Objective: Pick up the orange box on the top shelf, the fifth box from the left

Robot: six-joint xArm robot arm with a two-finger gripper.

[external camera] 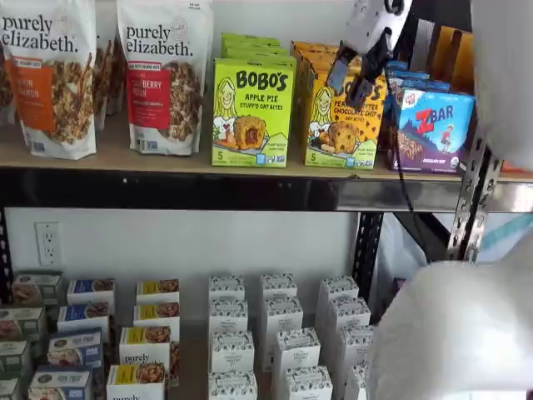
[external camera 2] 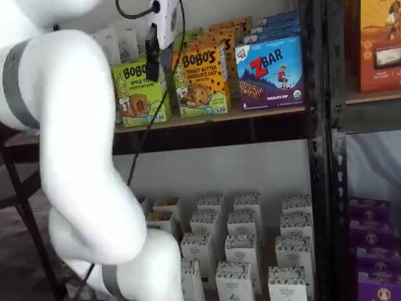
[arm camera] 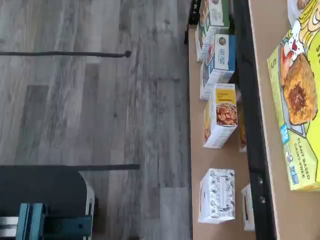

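Gripper (external camera: 353, 82) up at top-shelf height, just in front of the orange box (external camera: 340, 115), black fingers angled down across its upper front. Finger (external camera 2: 152, 53) seen side-on in a shelf view, so spread or pressed together: cannot tell. No box between the fingers. White gripper body above, cable hanging beside it.

Orange box upright on the top shelf (external camera: 191, 163), front face out, more cartons of the same kind lined up behind it. In both shelf views sits between the green box (external camera: 252, 112) and the ZBAR box (external camera: 434, 129); close beside each, contact not clear. Same orange box (external camera 2: 200, 78) plainly readable, BOBO'S lettering and oat-bite picture on its front.

Past the green box, away from the orange box: two granola bags (external camera: 163, 73) standing on the same shelf.

Below the orange box, lower shelf (external camera: 190, 354) holding rows of small white cartons (external camera: 279, 321), spaced apart, some with yellow or blue labels.

White arm (external camera 2: 75, 157) large in foreground, hiding part of the shelving.

Wrist view turned sideways: wood floor (arm camera: 100, 115), small cartons (arm camera: 220, 116) on the lower board, green box front (arm camera: 297, 100) at the picture edge. Orange box not seen there.
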